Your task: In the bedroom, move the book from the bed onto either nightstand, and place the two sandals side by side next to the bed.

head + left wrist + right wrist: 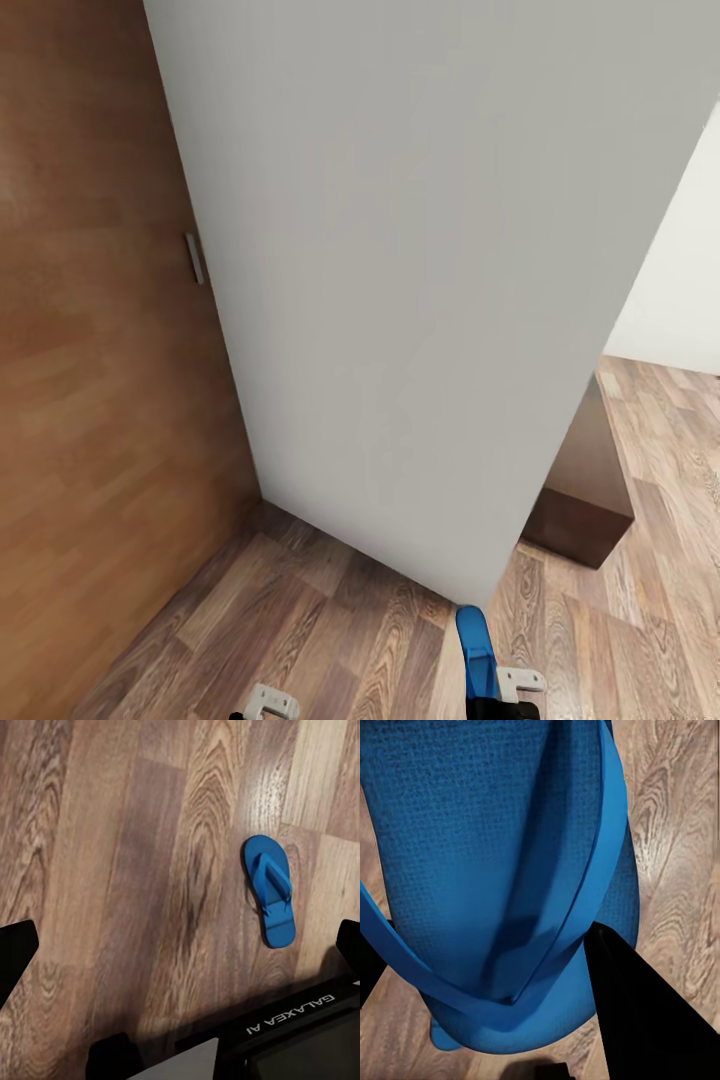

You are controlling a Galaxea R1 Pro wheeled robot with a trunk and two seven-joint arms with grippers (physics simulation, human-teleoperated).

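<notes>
A bright blue flip-flop (510, 870) with a finely pebbled foam sole and smooth thin thong straps is clamped in the right tool (500, 700), one black finger (649, 1012) pressed against its edge. From the head camera it stands up from that tool, over the glossy wood-plank floor (330, 620). The second sandal (270, 889) lies flat on the planks, strap side up, below the left tool (180, 945), whose dark fingers (15, 952) are spread wide apart with nothing between them. Beyond the held flip-flop rises a plain grey-white wall panel (420, 260), flanked by a brown wood-grain door (90, 380) and a dark-brown glossy cabinet (585, 490).
</notes>
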